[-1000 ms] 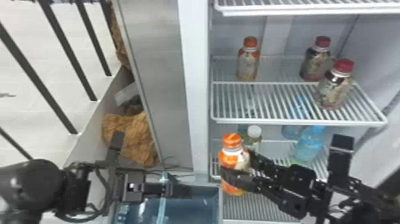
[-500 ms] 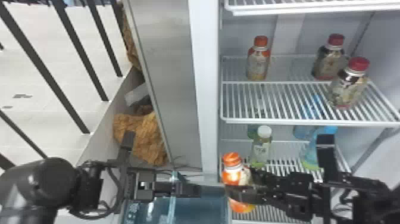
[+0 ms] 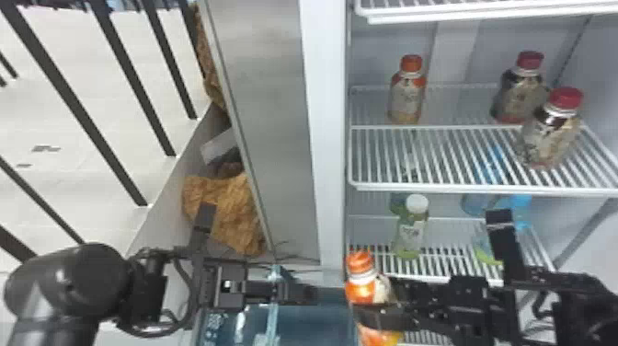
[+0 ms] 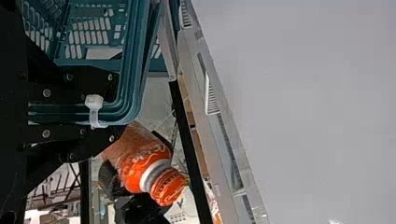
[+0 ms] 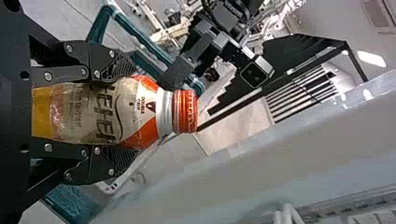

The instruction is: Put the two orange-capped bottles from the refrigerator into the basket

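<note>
First orange-capped bottle (image 3: pixel 362 291) in transfer, by my reading; basket (image 4: pixel 134 60) next.
Right end effector (image 5: pixel 126 113) closed around bottle's body, both fingers touching, cap clear past the tips; bottle near basket's right side, outside it. Left end effector (image 4: pixel 112 109) clamped on basket rim. Next move: bring bottle over the opening, clear the rim, lower, let go. Other orange-capped bottle (image 3: pixel 407 97) upright on refrigerator shelf (image 3: pixel 464 187), still to fetch.
</note>
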Robot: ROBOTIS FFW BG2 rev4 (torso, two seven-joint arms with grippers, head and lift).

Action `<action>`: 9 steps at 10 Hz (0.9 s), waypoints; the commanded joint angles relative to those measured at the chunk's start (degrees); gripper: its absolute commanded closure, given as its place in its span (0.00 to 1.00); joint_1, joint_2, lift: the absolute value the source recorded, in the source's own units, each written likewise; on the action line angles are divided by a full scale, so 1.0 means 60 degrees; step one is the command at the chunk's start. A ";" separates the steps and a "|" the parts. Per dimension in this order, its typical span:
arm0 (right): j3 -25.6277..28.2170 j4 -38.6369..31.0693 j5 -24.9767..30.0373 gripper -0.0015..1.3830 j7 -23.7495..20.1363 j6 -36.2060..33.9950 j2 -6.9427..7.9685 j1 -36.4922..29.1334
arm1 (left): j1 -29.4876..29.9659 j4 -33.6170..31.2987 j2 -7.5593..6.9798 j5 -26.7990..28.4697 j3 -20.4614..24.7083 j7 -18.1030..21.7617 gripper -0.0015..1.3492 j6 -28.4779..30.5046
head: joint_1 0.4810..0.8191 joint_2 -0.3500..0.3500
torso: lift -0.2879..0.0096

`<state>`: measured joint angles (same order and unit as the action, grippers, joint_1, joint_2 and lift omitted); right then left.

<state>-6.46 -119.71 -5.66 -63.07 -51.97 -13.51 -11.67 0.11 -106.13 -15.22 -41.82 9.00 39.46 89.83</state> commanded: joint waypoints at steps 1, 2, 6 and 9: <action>-0.0009 -0.0216 0.0144 0.58 -0.0210 -0.0619 -0.0048 0.0000 | -0.0019 0.0005 0.0002 0.0000 0.0004 0.0000 0.89 -0.0066 | 0.63 0.67 | 0.83; -0.0142 -0.0239 0.0201 0.58 -0.0401 -0.0947 -0.0092 0.0047 | -0.0066 0.0029 0.0002 0.0000 -0.0015 -0.0014 0.89 -0.0066 | 0.63 0.66 | 0.83; -0.1094 0.0979 0.0448 0.58 -0.0987 -0.1298 -0.0092 0.0937 | -0.0347 0.0076 -0.0028 -0.0133 -0.0282 -0.0073 0.89 -0.0160 | 0.63 0.70 | 0.83; -0.1723 0.2339 0.0410 0.58 -0.1367 -0.1439 -0.0092 0.1664 | -0.0534 0.0193 0.0016 -0.0267 -0.0472 -0.0190 0.89 -0.0301 | 0.63 0.71 | 0.83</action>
<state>-15.88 -108.23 -3.03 -71.08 -60.55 -14.07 -2.91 -2.89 -105.02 -15.15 -43.26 6.49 38.30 88.06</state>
